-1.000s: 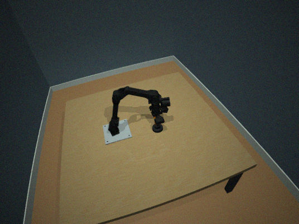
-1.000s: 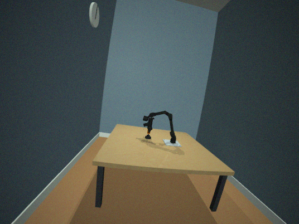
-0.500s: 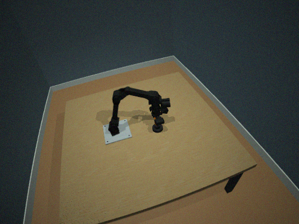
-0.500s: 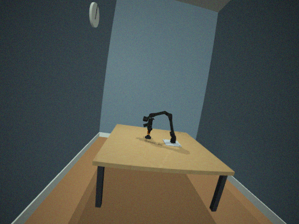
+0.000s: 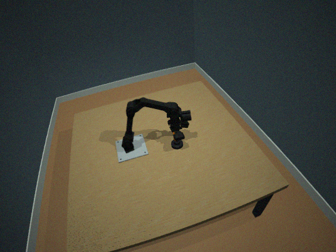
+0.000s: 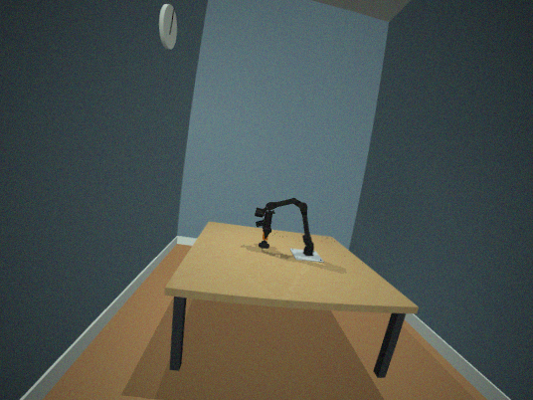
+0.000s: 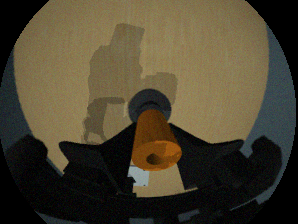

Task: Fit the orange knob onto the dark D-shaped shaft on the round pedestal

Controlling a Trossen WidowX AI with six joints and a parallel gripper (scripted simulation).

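Observation:
The orange knob [image 7: 156,140] [image 6: 264,237] is held upright in my gripper [image 7: 152,125] [image 5: 176,135], which is shut on it; only a sliver of orange shows in the top view. The dark round pedestal [image 5: 177,145] [image 6: 264,245] [image 7: 149,96] stands on the table. The knob is directly over the pedestal, its lower end at or close above the pedestal's middle. The shaft is hidden behind the knob and fingers, so I cannot tell whether the knob touches it or how their flat sides lie.
The pale base plate [image 5: 138,151] [image 6: 298,256] carries the arm's base on the wooden table [image 5: 175,194] [image 6: 249,279]. The arm arches from the base plate over to the pedestal. Shadows of the arm fall on the table around the pedestal.

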